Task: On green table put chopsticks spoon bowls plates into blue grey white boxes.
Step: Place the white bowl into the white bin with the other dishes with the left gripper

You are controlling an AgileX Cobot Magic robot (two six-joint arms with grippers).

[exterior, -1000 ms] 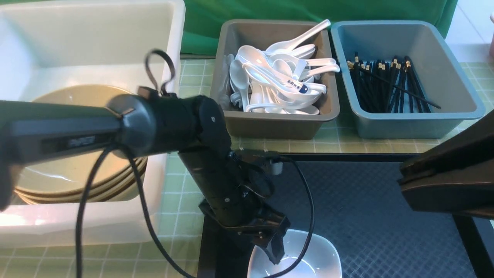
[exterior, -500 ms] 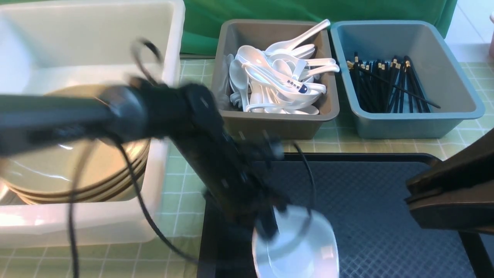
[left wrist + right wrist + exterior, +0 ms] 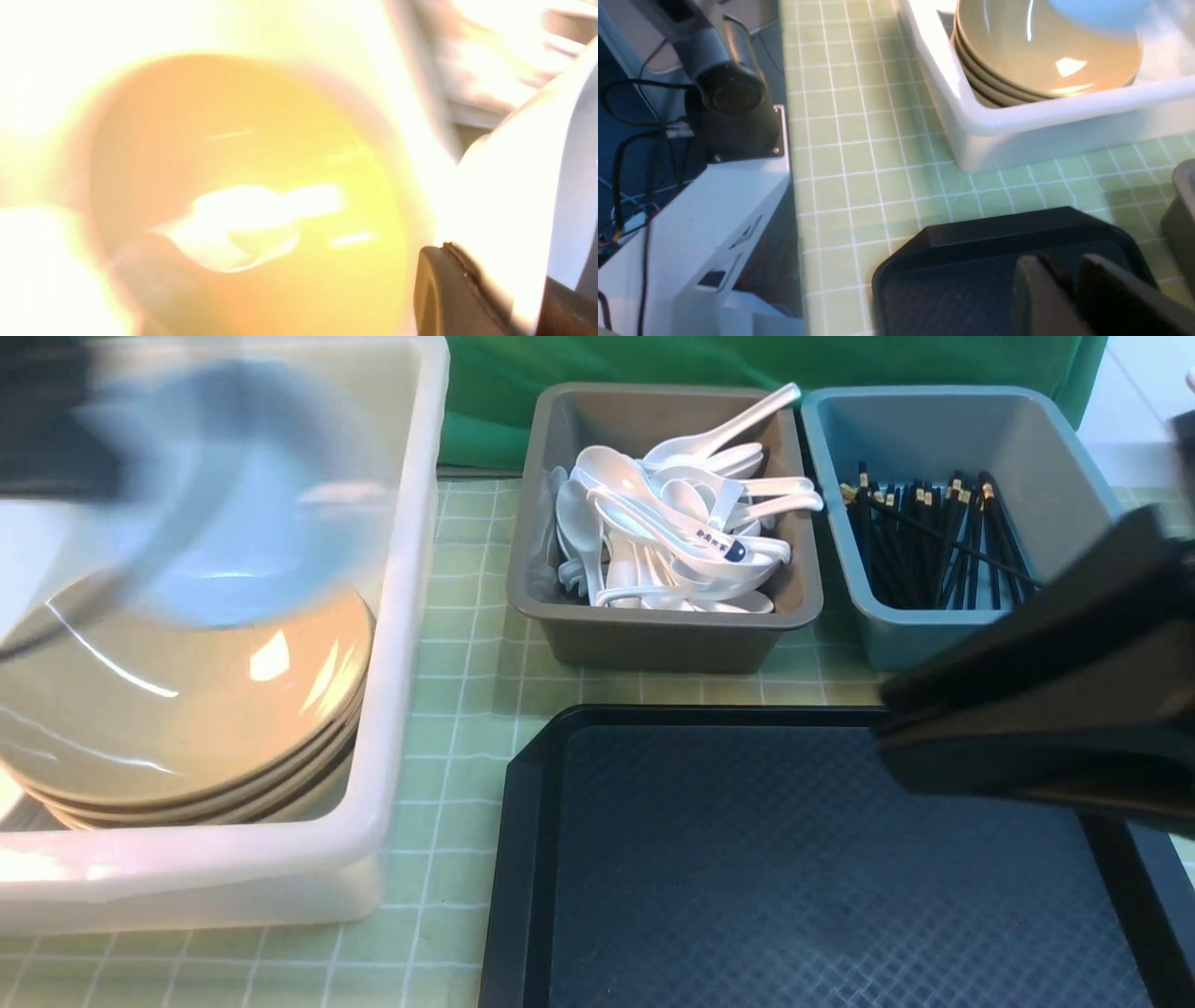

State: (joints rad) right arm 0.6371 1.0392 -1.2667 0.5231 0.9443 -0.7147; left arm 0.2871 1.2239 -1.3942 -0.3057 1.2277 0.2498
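- Front view: I am watching left gripper gripping bowl above plates in white box.
- Right gripper is hanging, partly open, empty.
- Spoons, chopsticks are lying boxed.

Front camera forward over table; wrist cameras both toward shared plates.

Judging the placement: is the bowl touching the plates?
Cannot tell. In the front view the bowl is motion-blurred over the plates; neither wrist view shows clear contact or a gap.
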